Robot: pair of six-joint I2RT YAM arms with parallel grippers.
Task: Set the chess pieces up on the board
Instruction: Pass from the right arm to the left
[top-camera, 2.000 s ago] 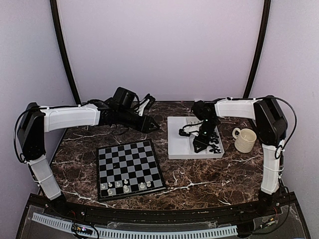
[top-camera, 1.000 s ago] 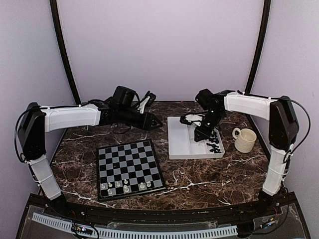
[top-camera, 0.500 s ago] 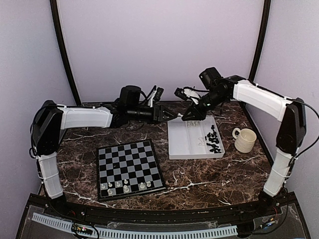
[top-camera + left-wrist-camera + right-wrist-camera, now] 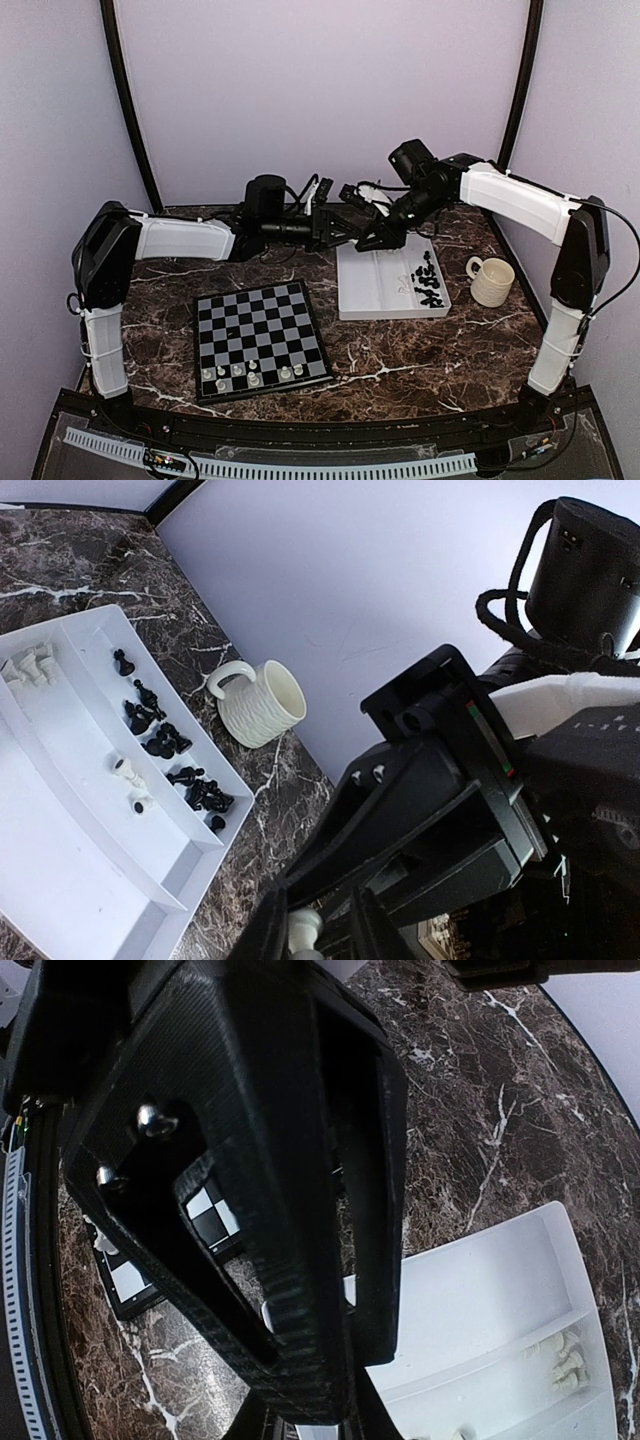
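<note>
Above the table's back, my left gripper [image 4: 350, 228] and right gripper [image 4: 362, 240] meet tip to tip, above the left end of the white tray [image 4: 375, 290]. In the left wrist view a white chess piece [image 4: 303, 930] stands between my left fingers, with the right gripper's black body right behind it. In the right wrist view a sliver of white shows between my right gripper's [image 4: 310, 1425] fingertips; the left gripper hides most of that view. The board [image 4: 262, 335] lies at the front left with several white pieces [image 4: 237, 372] along its near row. Loose black pieces [image 4: 428, 280] lie in the tray's right compartment.
A cream ribbed mug [image 4: 491, 280] stands right of the tray. A few white pieces [image 4: 30, 665] lie at the tray's far end. Purple walls with black corner posts close in the back and sides. Bare marble lies between board and tray.
The right arm lifted off the tray and swung left. The left arm reached right to meet it. The left jaws have narrowed round the white piece.
</note>
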